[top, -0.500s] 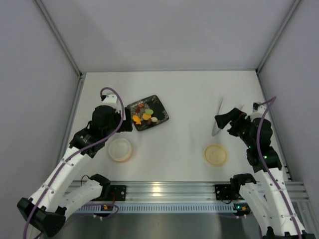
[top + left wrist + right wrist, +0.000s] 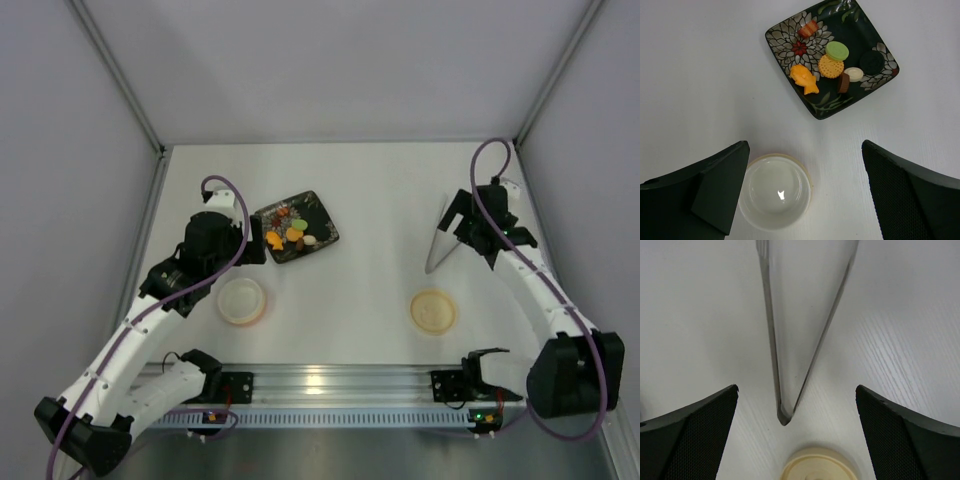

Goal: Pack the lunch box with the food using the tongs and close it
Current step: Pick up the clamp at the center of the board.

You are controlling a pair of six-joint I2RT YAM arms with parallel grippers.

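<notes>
On the white table [image 2: 370, 190], the right arm is the nearer one for the coming move. Its black two-fingered right tool [image 2: 463, 232] hangs over the thin silvery tongs [image 2: 437, 247], which lie on the right half, well apart from the left arm.

By the left arm sit the dark square floral plate [image 2: 322, 218] and, nearer the bases, the small round cream lunch box with a pinkish rim [image 2: 242, 300], uncovered and holding nothing. Its flat round cream lid [image 2: 433, 310] lies on the right, just bases-side of the tongs.

The tongs' long axis runs away from the bases, leaning slightly right. The joined end points toward the lid and the open tips lie at the far end.

In the right wrist view the right tool is spread wide and grips nothing, with one finger on either side of the joined end. A closing squeeze lower down would, I judge, catch the narrow part of the V. The fingers do not touch the table.

The left tool [image 2: 804, 145] is likewise spread and empty, above the lunch box with the plate ahead of it. The tiny colourful pieces of food [image 2: 827, 65] all lie on the plate.

Against the earlier frame, the right arm has turned and brought its tool lower over the tongs. The left arm, tongs, lid, lunch box and plate have not moved.
</notes>
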